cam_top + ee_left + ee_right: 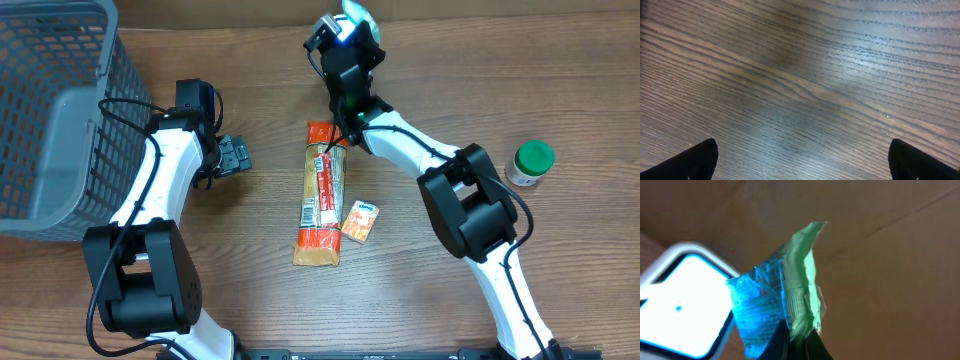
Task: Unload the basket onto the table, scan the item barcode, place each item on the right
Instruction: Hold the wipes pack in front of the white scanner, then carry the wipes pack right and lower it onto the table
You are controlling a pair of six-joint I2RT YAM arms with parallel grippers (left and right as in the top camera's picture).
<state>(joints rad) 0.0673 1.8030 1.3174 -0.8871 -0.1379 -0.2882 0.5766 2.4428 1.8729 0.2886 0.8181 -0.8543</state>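
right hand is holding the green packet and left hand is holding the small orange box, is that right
Not quite. The left hand is open and holds nothing, over bare table in the left wrist view; the box lies on the table in the overhead view. The right hand does hold the packet.
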